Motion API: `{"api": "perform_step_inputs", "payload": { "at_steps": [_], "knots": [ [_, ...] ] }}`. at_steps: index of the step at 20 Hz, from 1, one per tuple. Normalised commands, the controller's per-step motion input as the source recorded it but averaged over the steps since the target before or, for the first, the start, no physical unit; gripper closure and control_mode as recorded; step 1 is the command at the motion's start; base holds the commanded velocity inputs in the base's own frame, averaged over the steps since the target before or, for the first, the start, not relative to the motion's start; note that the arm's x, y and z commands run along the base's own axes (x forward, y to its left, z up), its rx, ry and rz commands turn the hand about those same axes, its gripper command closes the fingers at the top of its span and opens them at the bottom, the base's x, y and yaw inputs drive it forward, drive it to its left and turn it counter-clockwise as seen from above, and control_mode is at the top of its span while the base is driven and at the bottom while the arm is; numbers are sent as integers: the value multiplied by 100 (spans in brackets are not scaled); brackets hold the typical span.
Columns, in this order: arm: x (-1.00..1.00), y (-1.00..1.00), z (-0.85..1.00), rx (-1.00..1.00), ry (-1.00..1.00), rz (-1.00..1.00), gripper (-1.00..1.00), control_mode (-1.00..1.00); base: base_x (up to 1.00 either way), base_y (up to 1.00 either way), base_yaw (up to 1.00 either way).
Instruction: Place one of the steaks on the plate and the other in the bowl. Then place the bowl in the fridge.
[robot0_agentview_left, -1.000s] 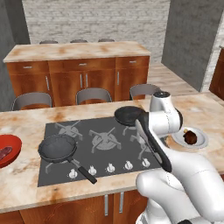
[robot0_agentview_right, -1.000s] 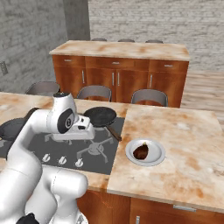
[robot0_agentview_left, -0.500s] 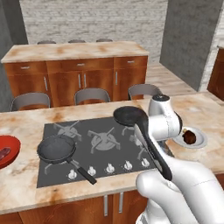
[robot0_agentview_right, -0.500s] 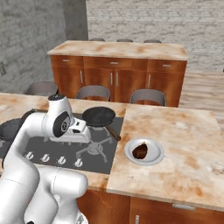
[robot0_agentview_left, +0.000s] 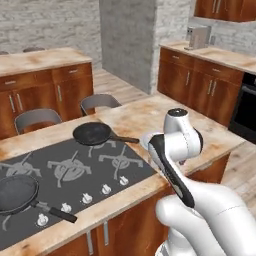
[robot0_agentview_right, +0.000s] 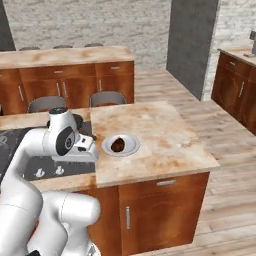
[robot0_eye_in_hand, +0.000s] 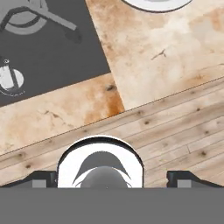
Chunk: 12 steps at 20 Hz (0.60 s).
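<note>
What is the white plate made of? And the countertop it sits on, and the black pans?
The plate looks like glazed white ceramic: smooth with a pale raised rim, a dark steak on it. The countertop seems to be polished stone, perhaps marble, judging by its mottled tan and rust veining. The frying pans look like matte black metal, possibly nonstick; the rendering leaves that open.

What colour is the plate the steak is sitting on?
White. The plate with the dark steak shows best in the right base view, on the marbled counter.
</note>
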Motion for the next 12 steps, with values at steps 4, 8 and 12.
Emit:
{"api": "perform_step_inputs", "payload": {
  "at_steps": [4,8,12],
  "knots": [
    [0,0,0,0,0,0,-100,100,-51,-74,-46],
    [0,0,0,0,0,0,-100,100,-2,-19,-86],
    [0,0,0,0,0,0,-100,100,0,0,-100]
  ]
}}
